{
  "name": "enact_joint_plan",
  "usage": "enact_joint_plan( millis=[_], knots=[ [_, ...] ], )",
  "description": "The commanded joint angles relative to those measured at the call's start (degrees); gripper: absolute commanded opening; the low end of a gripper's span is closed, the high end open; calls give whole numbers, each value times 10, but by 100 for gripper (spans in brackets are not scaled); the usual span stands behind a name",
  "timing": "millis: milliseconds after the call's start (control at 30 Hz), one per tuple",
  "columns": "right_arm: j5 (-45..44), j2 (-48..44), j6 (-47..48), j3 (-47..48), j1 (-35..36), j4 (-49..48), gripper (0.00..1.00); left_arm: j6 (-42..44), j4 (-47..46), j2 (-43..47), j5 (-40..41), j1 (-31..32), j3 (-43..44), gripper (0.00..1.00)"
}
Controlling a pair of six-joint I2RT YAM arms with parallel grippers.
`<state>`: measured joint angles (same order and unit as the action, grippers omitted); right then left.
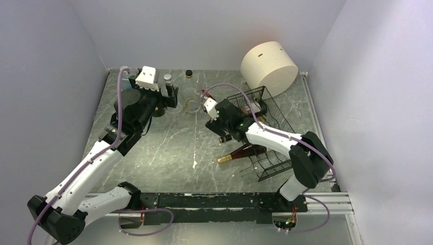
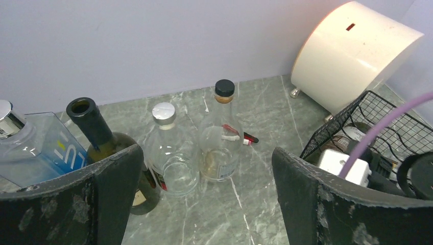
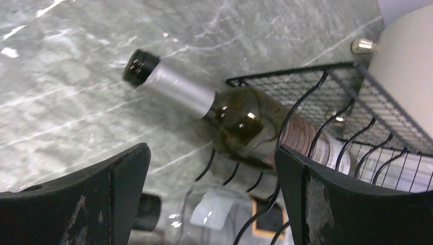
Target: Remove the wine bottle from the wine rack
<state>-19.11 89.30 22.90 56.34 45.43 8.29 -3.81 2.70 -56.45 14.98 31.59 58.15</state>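
Note:
The black wire wine rack (image 1: 270, 120) (image 3: 311, 97) lies at the right of the table, in front of a cream cylinder. A dark wine bottle (image 3: 240, 122) with a silver neck and black cap lies in its far row, neck poking out to the left. Just below it lies a clear bottle (image 3: 219, 209) with a black cap. My right gripper (image 1: 223, 128) (image 3: 212, 199) hovers open over the rack's left end, its fingers either side of the clear bottle and touching nothing. A brown bottle with a gold top (image 1: 239, 153) sticks out of the near row. My left gripper (image 1: 171, 95) (image 2: 204, 204) is open and empty at the back left.
Upright bottles stand before the left gripper: a dark green open one (image 2: 97, 138), a clear silver-capped one (image 2: 166, 153), a clear black-capped one (image 2: 222, 138) and a blue square one (image 2: 35, 153). The cream cylinder (image 1: 269, 66) leans at the back right. Walls close three sides.

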Motion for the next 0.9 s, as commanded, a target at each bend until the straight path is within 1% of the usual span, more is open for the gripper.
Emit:
enact_joint_plan(
  millis=[0, 67, 167, 233, 300, 500, 567, 700, 867],
  knots=[
    [85, 40, 98, 38, -23, -39, 96, 5, -19, 2, 20, -11, 0, 99],
    [99, 52, 135, 42, -23, -41, 93, -3, -18, 0, 8, -24, 0, 99],
    [94, 74, 190, 44, -24, -56, 89, -17, -14, -4, -11, -44, 3, 100],
    [86, 96, 221, 57, -24, -41, 85, -21, -11, -6, -17, -53, 5, 100],
    [78, 117, 246, 67, -23, -25, 83, -20, -12, -8, -22, -58, 6, 100],
    [33, 160, 319, 64, -23, -72, 76, -15, -13, -10, -39, -65, 4, 100],
    [16, 173, 341, 63, -20, -82, 72, -17, -13, -12, -42, -67, 3, 99],
    [-7, 191, 375, 55, -11, -121, 67, -17, -12, -19, -46, -68, 5, 99],
    [-12, 205, 392, 67, -3, -115, 56, -15, -11, -23, -48, -68, 4, 98]
  ],
)
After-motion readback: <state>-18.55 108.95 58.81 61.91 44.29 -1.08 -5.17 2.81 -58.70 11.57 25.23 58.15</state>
